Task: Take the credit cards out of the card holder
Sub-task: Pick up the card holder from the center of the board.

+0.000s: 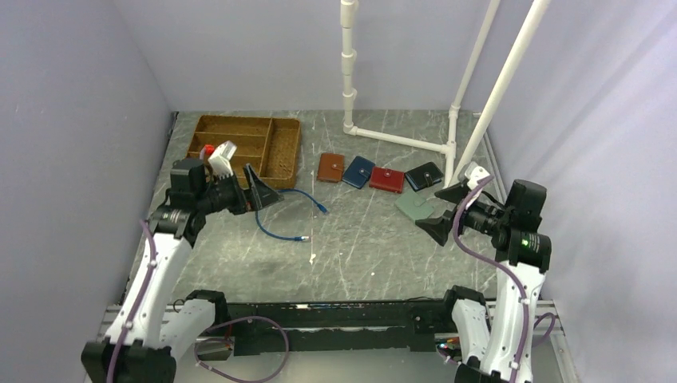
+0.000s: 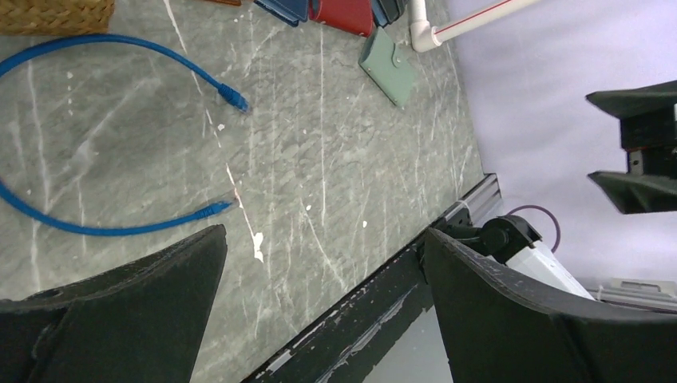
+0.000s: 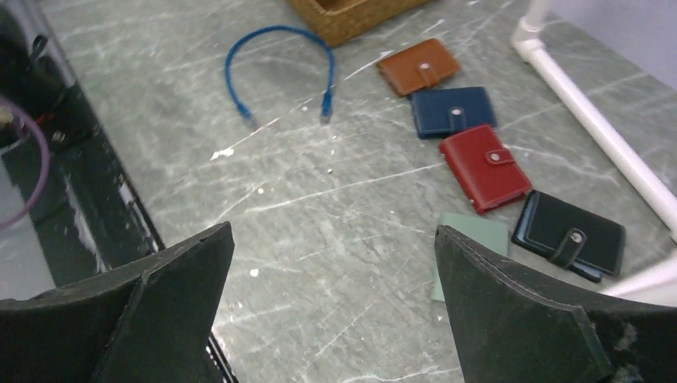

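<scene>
Both arms hang over the table (image 1: 359, 255) with nothing in them. The left tool (image 1: 262, 191) sits at centre left of the overhead view with its jaws spread wide. The right tool (image 1: 441, 211) sits at centre right, just as wide. Each holds only air.

The card holder (image 1: 358, 171) lies flat on the table in the upper middle of that view. It is second in a row of wallets, just beside the brown wallet (image 1: 330, 167) on its left and the red wallet (image 1: 386, 179) on its right. It is closed, with its tab across the front, so what is inside cannot be seen. It lies up and to the right of the left tool and up and to the left of the right tool, well apart from both.

In the right wrist view the card holder (image 3: 453, 112) is in the upper right, far above the open tool (image 3: 331, 319), closer to the right-hand finger's side than the left. In the left wrist view only a cut-off corner of it (image 2: 281, 8) shows at the top edge.

A black wallet (image 1: 423, 175) ends the row at the right, by the foot of the white pipe frame (image 1: 399, 140). A green wallet (image 1: 415, 207) lies below it, closest of all to the right tool. A blue cable (image 1: 279, 223) loops on the table just right of the left tool. A wicker tray (image 1: 285, 152) stands in the upper left.
</scene>
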